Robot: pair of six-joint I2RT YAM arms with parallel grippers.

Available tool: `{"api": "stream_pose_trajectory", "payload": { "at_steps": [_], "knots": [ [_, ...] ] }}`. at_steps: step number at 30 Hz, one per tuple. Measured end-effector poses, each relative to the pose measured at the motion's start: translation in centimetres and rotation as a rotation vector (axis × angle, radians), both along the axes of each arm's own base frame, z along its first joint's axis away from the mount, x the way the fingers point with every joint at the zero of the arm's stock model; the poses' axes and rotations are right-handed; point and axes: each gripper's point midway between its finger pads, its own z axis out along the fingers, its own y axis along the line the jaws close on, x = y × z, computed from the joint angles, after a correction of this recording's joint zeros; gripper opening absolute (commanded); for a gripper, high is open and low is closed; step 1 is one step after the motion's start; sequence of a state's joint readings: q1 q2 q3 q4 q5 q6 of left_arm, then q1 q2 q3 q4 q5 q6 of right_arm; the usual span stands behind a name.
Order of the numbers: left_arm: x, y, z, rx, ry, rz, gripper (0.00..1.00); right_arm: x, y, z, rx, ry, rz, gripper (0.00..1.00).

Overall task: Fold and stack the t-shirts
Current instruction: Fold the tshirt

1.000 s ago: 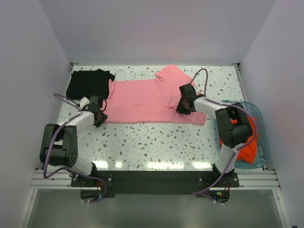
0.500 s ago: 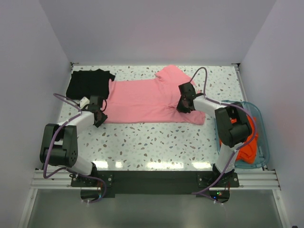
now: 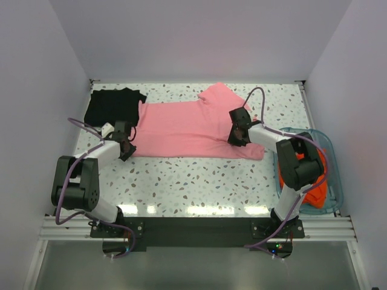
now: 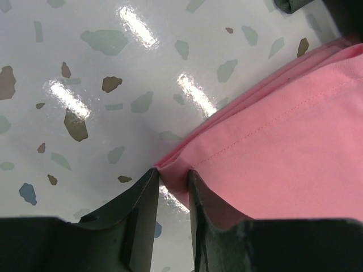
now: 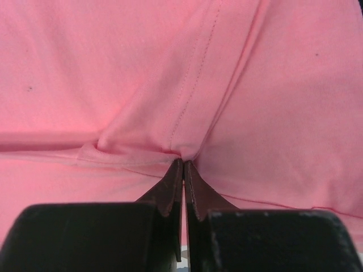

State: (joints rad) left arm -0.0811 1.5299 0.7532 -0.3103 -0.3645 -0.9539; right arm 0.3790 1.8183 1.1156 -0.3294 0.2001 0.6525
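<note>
There's the right gripper pinched tight on a pucker of the pink shirt, spread flat on the table, while the left gripper sits narrowly apart astride its hem corner, so it should close fully and both then lift evenly.

The pink t-shirt fills most of the frame. The right gripper enters from the bottom edge, and its two dark fingers are pressed together with no gap at the tips. The tips pinch a small raised fold of the pink cloth. A stitched seam runs from the upper right of centre down into the pinched fold. Creases spread from the pinch toward the left and upper right. A thin hem line crosses the lower right.
</note>
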Motion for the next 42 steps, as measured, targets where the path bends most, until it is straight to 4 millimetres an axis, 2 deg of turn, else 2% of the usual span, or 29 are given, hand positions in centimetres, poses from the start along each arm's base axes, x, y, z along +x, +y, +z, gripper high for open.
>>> {"api": "stream_pose_trajectory", "payload": {
  "at_steps": [6,11,16,24,34,41,42],
  "knots": [
    [0.1,0.2,0.0,0.006,-0.001,0.009,0.31,0.0,-0.3,0.2,-0.013,0.005,0.014,0.06],
    [0.1,0.2,0.0,0.007,-0.001,0.009,0.31,1.4,0.1,1.7,-0.018,-0.024,0.038,0.09],
    [0.1,0.2,0.0,0.007,-0.001,0.009,0.31,2.8,0.5,2.5,-0.021,-0.045,0.053,0.00],
    [0.1,0.2,0.0,0.008,0.000,0.009,0.30,3.9,0.8,1.5,-0.050,-0.020,0.085,0.00],
    [0.1,0.2,0.0,0.008,-0.001,0.009,0.30,7.2,1.7,2.0,-0.090,-0.072,0.153,0.00],
    [0.1,0.2,0.0,0.008,-0.002,0.009,0.30,7.8,2.0,2.0,-0.105,-0.088,0.208,0.12],
    [0.2,0.2,0.0,0.007,-0.002,0.009,0.30,7.9,2.1,2.1,-0.104,-0.093,0.218,0.17]
  ]
}}
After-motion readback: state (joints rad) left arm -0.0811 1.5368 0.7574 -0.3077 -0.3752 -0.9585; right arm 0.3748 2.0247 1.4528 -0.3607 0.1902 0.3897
